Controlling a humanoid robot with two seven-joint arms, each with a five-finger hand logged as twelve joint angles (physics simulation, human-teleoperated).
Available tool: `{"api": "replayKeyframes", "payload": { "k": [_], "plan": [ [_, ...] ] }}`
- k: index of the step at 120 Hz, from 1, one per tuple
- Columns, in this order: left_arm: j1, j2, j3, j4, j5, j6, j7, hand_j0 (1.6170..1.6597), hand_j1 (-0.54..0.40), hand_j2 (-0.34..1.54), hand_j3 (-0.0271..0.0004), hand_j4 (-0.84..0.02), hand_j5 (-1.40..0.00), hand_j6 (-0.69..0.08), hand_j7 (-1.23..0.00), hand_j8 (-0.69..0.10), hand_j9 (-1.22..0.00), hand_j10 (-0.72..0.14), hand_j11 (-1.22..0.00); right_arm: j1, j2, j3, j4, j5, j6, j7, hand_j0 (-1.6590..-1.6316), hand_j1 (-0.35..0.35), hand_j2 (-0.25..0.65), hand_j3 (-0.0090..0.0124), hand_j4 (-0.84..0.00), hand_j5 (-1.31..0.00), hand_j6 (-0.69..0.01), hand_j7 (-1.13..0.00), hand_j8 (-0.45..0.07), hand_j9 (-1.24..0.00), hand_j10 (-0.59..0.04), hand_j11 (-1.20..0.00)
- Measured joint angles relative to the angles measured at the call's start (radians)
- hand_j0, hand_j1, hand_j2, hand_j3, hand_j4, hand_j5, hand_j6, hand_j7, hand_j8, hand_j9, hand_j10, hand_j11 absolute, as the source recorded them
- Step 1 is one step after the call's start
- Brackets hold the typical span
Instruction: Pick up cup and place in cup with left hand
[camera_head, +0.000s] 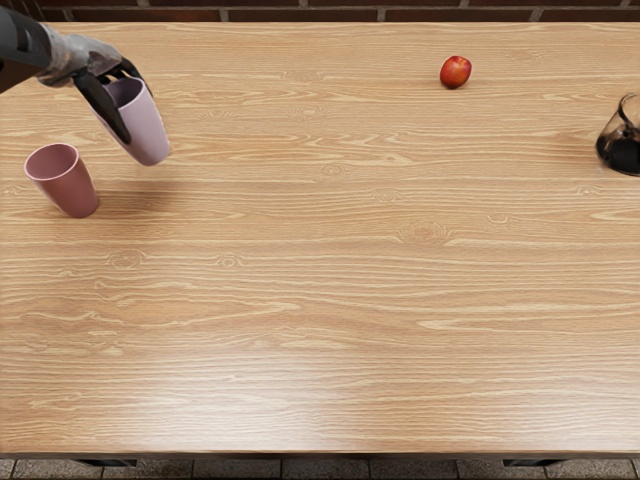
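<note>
While the left hand (93, 84) is gripping the lilac cup (146, 128), its dark fingers are pinching the side up by the rim, leaving the base free below. That cup is hanging above the table (320, 300), judging by the shadow, and the pink cup (72, 187) is standing just beside it, to the left and near, mouth up. So the nesting is waiting, and the move is calling for a short shift left and near, the lilac base riding above the pink rim all the way. Centring is coming first, then matching the two axes, then a slow, straight drop. If the base is catching the rim, the pink cup could be tipping or sliding, so a small lift and re-centring would be serving better than pushing. Those fingers are sitting high, which should be helping them stay out of the pink mouth until release.

Out to the edges now: the pink cup is standing towards the left side of the view, so overshooting left is looking unwise. Open wood is stretching right and near. Far to the right, the apple (456, 72) is sitting well apart, and the jug (620, 146) is showing partly at the right border, both lying outside this short path.
</note>
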Motion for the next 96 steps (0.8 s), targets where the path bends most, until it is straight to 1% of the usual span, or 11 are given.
{"api": "replayKeyframes", "payload": {
  "k": [22, 35, 56, 66, 68, 72, 75, 78, 81, 87, 96],
  "plan": [
    [-0.011, 0.063, 0.000, -0.022, -0.017, -0.028, 0.000, 1.6260, -0.324, 0.34, 0.0001, -0.168, -0.85, -0.038, -0.82, -0.073, -0.82, -0.297, -0.85, 0.000, 0.000, 0.000, 0.000, 0.000, 0.001, 0.000, -1.6581, -0.349, 0.000, 0.0000, 0.000, 0.00, -0.001, 0.00, 0.000, 0.00, 0.000, 0.00],
    [-0.016, 0.108, 0.000, -0.050, -0.020, -0.036, 0.000, 1.6229, -0.333, 0.35, 0.0001, -0.153, -0.87, -0.026, -0.84, -0.061, -0.83, -0.284, -0.86, 0.000, 0.000, 0.001, 0.000, 0.000, 0.001, 0.000, -1.6581, -0.349, 0.000, 0.0000, 0.000, 0.00, -0.001, 0.00, 0.000, 0.00, 0.000, 0.00],
    [-0.014, 0.132, 0.000, -0.073, -0.023, -0.039, 0.000, 1.6185, -0.343, 0.36, 0.0001, -0.135, -0.89, -0.010, -0.85, -0.036, -0.85, -0.269, -0.87, 0.000, 0.000, 0.000, 0.000, 0.000, 0.001, 0.000, -1.6581, -0.349, 0.000, 0.0000, 0.000, 0.00, -0.001, 0.00, -0.001, 0.00, 0.000, 0.00],
    [-0.014, 0.147, 0.002, -0.077, -0.022, -0.043, 0.000, 1.6170, -0.346, 0.37, 0.0001, -0.126, -0.90, -0.001, -0.86, -0.041, -0.85, -0.267, -0.88, 0.000, 0.000, 0.000, 0.000, 0.000, 0.001, 0.000, -1.6581, -0.349, 0.000, 0.0000, 0.000, 0.00, -0.001, 0.00, -0.001, 0.00, 0.000, 0.00],
    [-0.014, 0.153, 0.002, -0.077, -0.023, -0.043, 0.000, 1.6182, -0.326, 0.35, 0.0001, -0.126, -0.90, -0.002, -0.86, -0.036, -0.85, -0.262, -0.88, 0.000, 0.000, 0.000, 0.000, 0.000, 0.001, 0.000, -1.6581, -0.349, 0.000, 0.0000, 0.000, 0.00, -0.001, 0.00, -0.001, 0.00, 0.000, 0.00],
    [-0.013, 0.159, 0.002, -0.078, -0.021, -0.044, 0.000, 1.6218, -0.312, 0.34, 0.0001, -0.155, -0.89, -0.027, -0.85, -0.067, -0.84, -0.294, -0.86, 0.000, 0.000, 0.000, 0.000, 0.000, 0.001, 0.000, -1.6581, -0.349, 0.000, 0.0000, 0.000, 0.00, -0.001, 0.00, 0.000, 0.00, 0.000, 0.00],
    [-0.013, 0.165, 0.002, -0.078, -0.022, -0.045, 0.000, 1.6233, -0.314, 0.33, 0.0001, -0.166, -0.89, -0.039, -0.85, -0.079, -0.84, -0.299, -0.86, 0.000, 0.000, 0.000, 0.000, 0.000, 0.001, 0.000, -1.6581, -0.349, 0.000, 0.0000, 0.000, 0.00, -0.001, 0.00, -0.001, 0.00, 0.000, 0.00],
    [-0.013, 0.173, 0.002, -0.079, -0.022, -0.047, 0.000, 1.6238, -0.324, 0.34, 0.0001, -0.169, -0.89, -0.040, -0.85, -0.087, -0.84, -0.303, -0.86, 0.000, 0.000, 0.000, 0.000, 0.000, 0.001, 0.000, -1.6581, -0.349, 0.000, 0.0000, 0.000, 0.00, -0.001, 0.00, 0.000, 0.00, 0.000, 0.00],
    [-0.013, 0.175, 0.003, -0.079, -0.020, -0.048, 0.000, 1.6252, -0.299, 0.33, 0.0001, -0.185, -0.88, -0.053, -0.84, -0.105, -0.83, -0.314, -0.86, 0.000, 0.000, 0.000, 0.000, 0.000, 0.001, 0.000, -1.6581, -0.349, 0.000, 0.0000, 0.000, 0.00, -0.001, 0.00, 0.000, 0.00, 0.000, 0.00],
    [-0.011, 0.188, 0.003, -0.079, -0.021, -0.050, 0.000, 1.6273, -0.288, 0.32, 0.0001, -0.202, -0.88, -0.071, -0.84, -0.121, -0.83, -0.331, -0.85, 0.001, 0.000, 0.001, 0.000, 0.000, 0.001, 0.000, -1.6581, -0.349, 0.000, 0.0000, 0.000, 0.00, -0.001, 0.00, 0.000, 0.00, 0.000, 0.00],
    [-0.013, 0.202, 0.002, -0.080, -0.021, -0.057, 0.000, 1.6300, -0.277, 0.31, 0.0001, -0.211, -0.88, -0.081, -0.84, -0.129, -0.83, -0.342, -0.85, 0.003, 0.000, 0.001, 0.000, 0.000, 0.002, 0.000, -1.6581, -0.349, 0.000, 0.0000, 0.000, 0.00, -0.001, 0.00, 0.000, 0.00, 0.000, 0.00]
  ]
}}
